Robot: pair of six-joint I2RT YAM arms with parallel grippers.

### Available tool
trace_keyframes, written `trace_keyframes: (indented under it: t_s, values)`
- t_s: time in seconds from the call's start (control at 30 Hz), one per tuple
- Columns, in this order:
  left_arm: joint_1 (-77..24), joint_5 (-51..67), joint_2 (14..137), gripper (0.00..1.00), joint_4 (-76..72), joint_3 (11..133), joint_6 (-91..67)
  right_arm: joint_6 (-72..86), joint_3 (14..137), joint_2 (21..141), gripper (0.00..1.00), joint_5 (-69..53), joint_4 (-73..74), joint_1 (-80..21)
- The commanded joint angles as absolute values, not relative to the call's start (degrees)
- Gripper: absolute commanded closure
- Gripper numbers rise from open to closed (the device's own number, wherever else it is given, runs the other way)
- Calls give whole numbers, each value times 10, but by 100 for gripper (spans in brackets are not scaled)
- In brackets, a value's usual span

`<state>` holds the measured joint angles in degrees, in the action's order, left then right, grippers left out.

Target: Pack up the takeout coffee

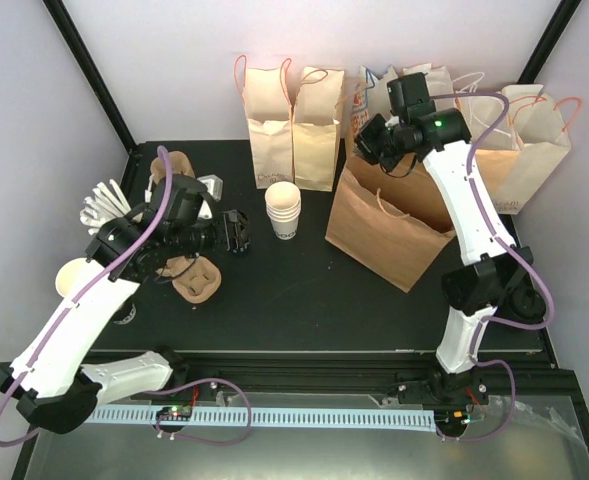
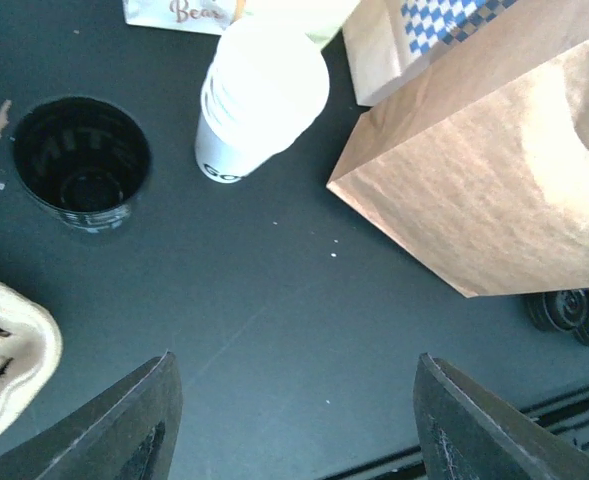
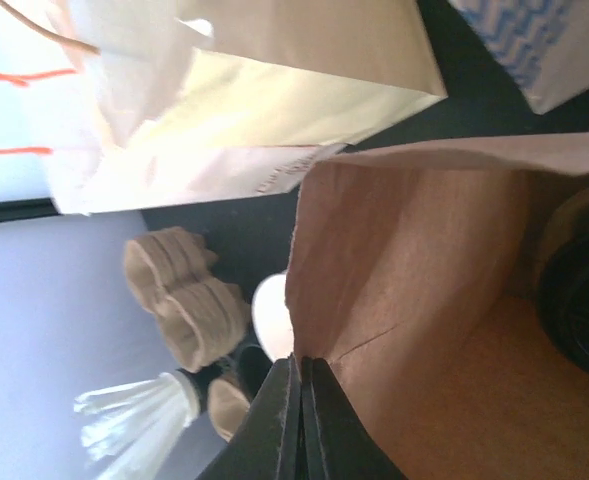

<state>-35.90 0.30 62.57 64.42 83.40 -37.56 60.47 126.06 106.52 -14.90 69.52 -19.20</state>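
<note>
step in hand, as we judge it: take control of the bag mouth with the coffee inside. we advise moving the pinched rim slowly and along the line of the wall. a sideways tug could tear the thin paper or tip the bag, and the coffee must stay upright. we also advise checking that only one wall is caught before any pull.

the right pincer (image 3: 302, 368) has its two dark fingers pressed together on the upper rim of the large open-topped brown paper bag (image 3: 424, 250). a short crease runs from the pinch into the inner wall, so we take the paper as gripped, not merely touched.

we judge the takeout coffee (image 3: 580, 300), a small white paper cup with a round black plastic lid, to be low inside that bag. only a dark round lid-like shape shows at the right edge of the right wrist view; the cup wall is hidden.

beyond the bag rim lie moulded tan pulp cup carriers (image 3: 189, 300), and pale paper bags with cord handles (image 1: 294, 125) stand at the back.

the left pincer (image 2: 294, 400) is spread and holds nothing. it hangs over the black table (image 2: 274, 300), near a stack of plain white paper cups (image 2: 264, 100).
</note>
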Motion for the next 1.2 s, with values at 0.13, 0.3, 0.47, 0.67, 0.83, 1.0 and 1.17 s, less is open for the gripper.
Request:
trace_keyframes:
  t_s: [0.13, 0.3, 0.47, 0.67, 0.83, 1.0, 1.17]
  values:
    - [-293, 17, 612, 24, 656, 830, -335, 654, 1339, 1120, 44, -202, 563, -204]
    - [-259, -46, 632, 5, 710, 855, -334, 602, 1367, 1090, 26, -167, 597, -205]
    - [-217, -60, 641, 5, 734, 870, -333, 506, 1313, 1006, 26, -155, 626, -213]
    - [-203, -159, 615, 9, 786, 944, -377, 308, 1205, 886, 29, -87, 558, -326]
    - [-180, -220, 565, 11, 843, 934, -427, 258, 1033, 794, 30, -96, 445, -417]
    - [-129, -228, 555, 7, 889, 882, -447, 256, 931, 759, 32, -90, 414, -473]
    - [-36, -245, 557, 7, 879, 887, -434, 241, 894, 745, 32, -90, 433, -500]
